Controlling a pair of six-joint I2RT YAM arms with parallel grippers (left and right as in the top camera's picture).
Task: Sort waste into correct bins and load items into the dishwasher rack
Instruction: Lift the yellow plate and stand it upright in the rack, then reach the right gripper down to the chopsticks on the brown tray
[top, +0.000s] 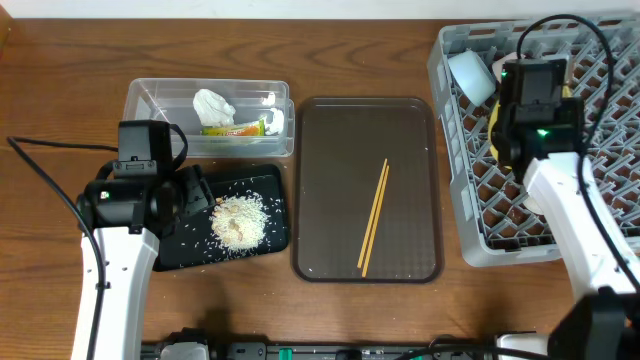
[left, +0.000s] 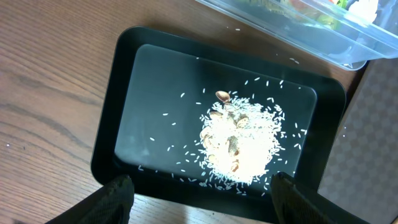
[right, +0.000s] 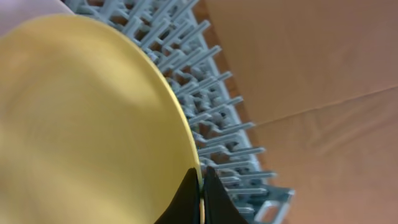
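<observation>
My right gripper (right: 201, 186) is shut on the rim of the round yellow plate (right: 81, 118), held on edge over the grey dishwasher rack (top: 470, 150); the plate's edge shows beside the wrist (top: 497, 128). A white bowl (top: 470, 75) lies in the rack's far left corner. The wooden chopsticks (top: 374, 216) lie on the dark brown serving tray (top: 320, 130). Rice (top: 238, 220) is piled in the black tray (top: 185, 255), also in the left wrist view (left: 239, 146). My left gripper (left: 202, 199) is open above that black tray's (left: 106, 143) near edge. The clear tub (top: 150, 95) holds tissue (top: 212, 104) and the wrapper (top: 235, 128).
The clear tub's corner (left: 348, 53) shows at the top of the left wrist view. Bare wooden table (top: 60, 80) lies to the left of the tub and along the front edge. The rack's pegs (right: 211, 99) stand right beside the plate.
</observation>
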